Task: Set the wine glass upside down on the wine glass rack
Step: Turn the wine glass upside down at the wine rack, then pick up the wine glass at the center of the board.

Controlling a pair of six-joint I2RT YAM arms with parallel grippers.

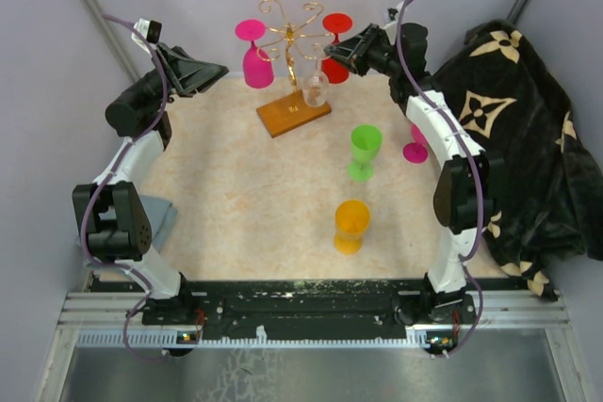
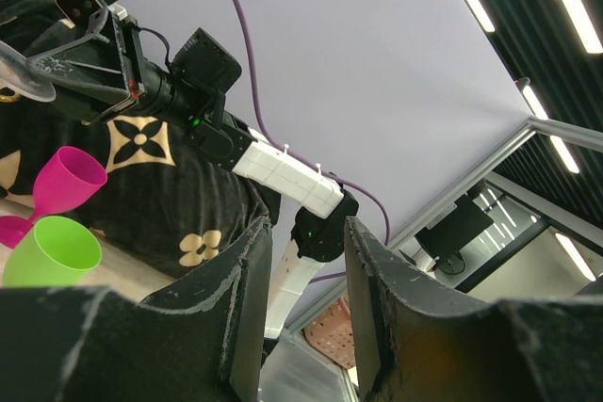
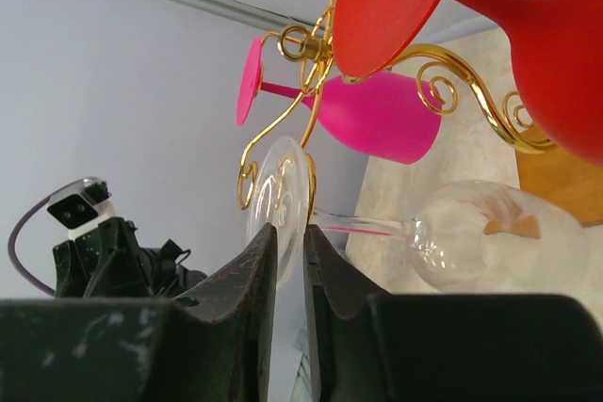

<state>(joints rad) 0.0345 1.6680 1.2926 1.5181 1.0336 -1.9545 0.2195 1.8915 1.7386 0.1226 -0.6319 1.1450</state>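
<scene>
The clear wine glass (image 1: 316,89) hangs bowl-down on the gold wire wine glass rack (image 1: 287,30), above its wooden base (image 1: 287,118). In the right wrist view the glass's foot (image 3: 278,200) rests against a curled gold arm (image 3: 247,171), with the stem and bowl (image 3: 490,247) stretching away to the right. My right gripper (image 3: 290,237) straddles the rim of that foot, its jaws a little apart with a gap showing beside the foot. My left gripper (image 2: 306,233) is open and holds nothing, raised at the far left of the table (image 1: 219,71).
A pink glass (image 1: 254,58) and a red glass (image 1: 336,44) also hang on the rack. Green (image 1: 365,150), orange (image 1: 350,225) and magenta (image 1: 415,148) glasses stand on the table to the right. A black patterned cloth (image 1: 528,138) lies along the right edge.
</scene>
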